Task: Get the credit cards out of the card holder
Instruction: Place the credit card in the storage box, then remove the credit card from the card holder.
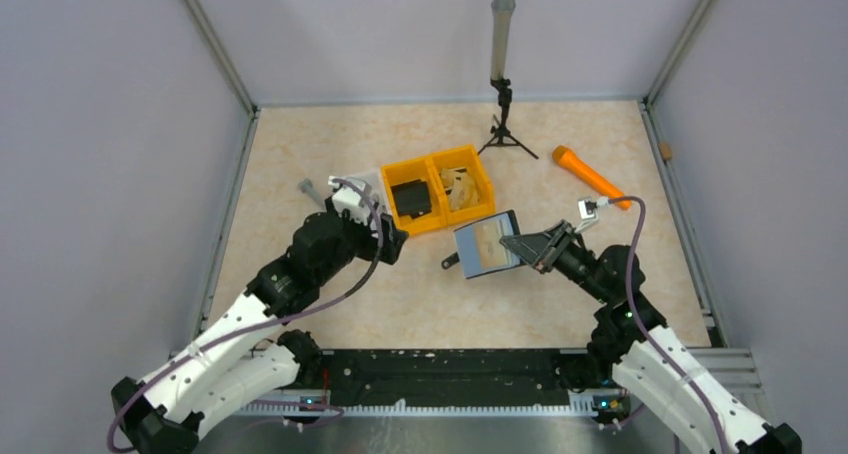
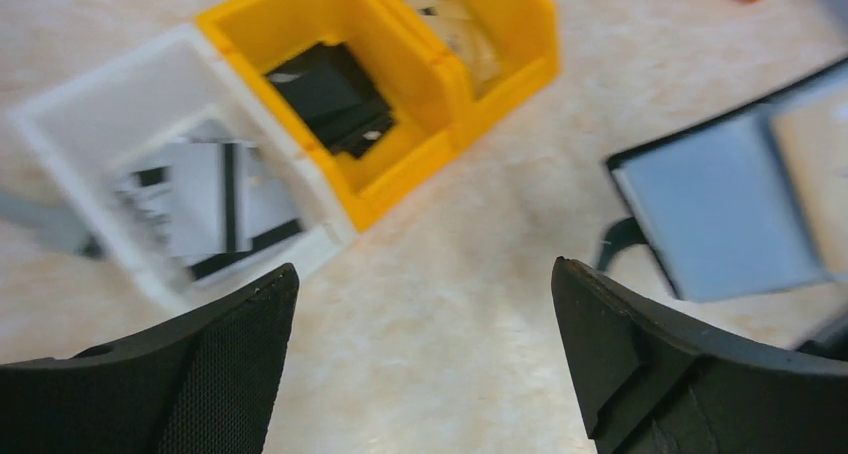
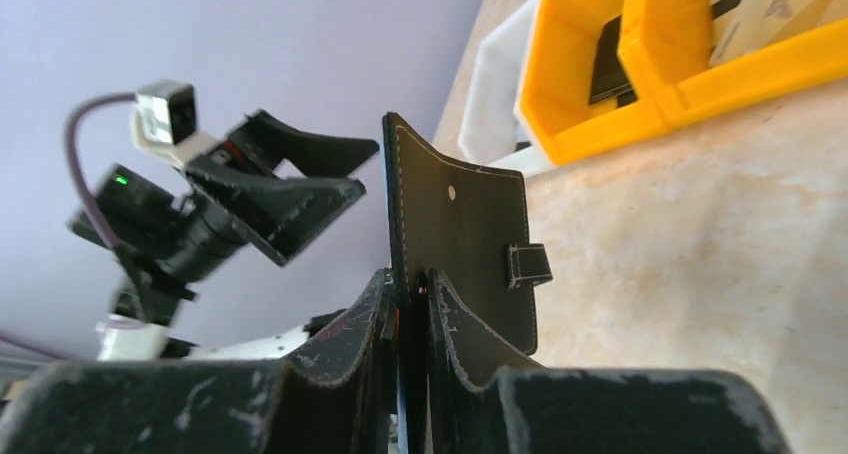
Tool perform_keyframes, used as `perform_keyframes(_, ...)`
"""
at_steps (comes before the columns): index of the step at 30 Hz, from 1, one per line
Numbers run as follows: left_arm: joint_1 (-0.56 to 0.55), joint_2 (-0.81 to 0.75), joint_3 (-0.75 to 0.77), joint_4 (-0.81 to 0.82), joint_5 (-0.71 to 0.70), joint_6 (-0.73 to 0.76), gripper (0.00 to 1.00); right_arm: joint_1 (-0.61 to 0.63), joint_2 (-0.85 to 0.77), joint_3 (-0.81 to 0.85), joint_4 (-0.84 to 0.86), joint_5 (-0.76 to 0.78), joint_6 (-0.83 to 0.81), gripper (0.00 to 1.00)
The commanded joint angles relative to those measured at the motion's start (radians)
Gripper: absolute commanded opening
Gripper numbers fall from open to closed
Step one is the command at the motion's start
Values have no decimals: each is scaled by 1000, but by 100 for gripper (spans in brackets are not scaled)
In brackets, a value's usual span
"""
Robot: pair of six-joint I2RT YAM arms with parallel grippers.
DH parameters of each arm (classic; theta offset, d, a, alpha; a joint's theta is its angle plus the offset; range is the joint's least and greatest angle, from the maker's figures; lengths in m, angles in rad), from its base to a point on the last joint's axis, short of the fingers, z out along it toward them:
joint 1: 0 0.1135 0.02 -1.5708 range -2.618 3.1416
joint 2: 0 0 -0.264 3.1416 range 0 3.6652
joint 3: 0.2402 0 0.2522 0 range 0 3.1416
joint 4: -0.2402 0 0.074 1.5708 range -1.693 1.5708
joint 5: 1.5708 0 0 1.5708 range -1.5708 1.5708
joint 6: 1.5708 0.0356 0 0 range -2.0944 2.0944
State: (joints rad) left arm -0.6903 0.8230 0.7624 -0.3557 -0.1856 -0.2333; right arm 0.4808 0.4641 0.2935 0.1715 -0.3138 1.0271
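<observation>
Beige marbled table (image 1: 400,304) bears a yellow double bin (image 2: 405,179) and a white bin (image 2: 110,104) containing striped credit cards (image 2: 205,199). We see the open card holder (image 1: 487,244) beside the yellow bin, clamped edgewise in the right gripper (image 3: 410,294); the left gripper (image 2: 425,284) gapes wide, empty.

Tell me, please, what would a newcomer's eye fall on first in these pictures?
First comes the open card holder near the table's middle, its pale lining showing, with the right gripper shut on its edge. Next comes the bright yellow double bin just beyond it. At that bin's left, a white bin holds striped credit cards, and the open left gripper hovers near it.
</observation>
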Motion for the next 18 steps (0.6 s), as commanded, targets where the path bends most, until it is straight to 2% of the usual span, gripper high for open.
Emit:
perform_keyframes(1, 10, -116, -212, 450, 336, -264, 99, -8, 34, -49, 329, -67, 206, 0)
perform_keyframes(4, 20, -163, -326, 671, 431, -375, 99, -8, 72, -79, 450, -94, 279, 0)
perform_keyframes(8, 43, -145, -380, 842, 549, -454, 99, -8, 119, -85, 561, -139, 339, 0)
perform_keyframes(11, 71, -109, -386, 919, 623, -501, 99, -8, 132, -60, 583, -171, 371, 0)
perform_keyframes(18, 126, -16, -416, 1247, 748, -684, 99, -8, 129, 21, 561, -196, 398, 0)
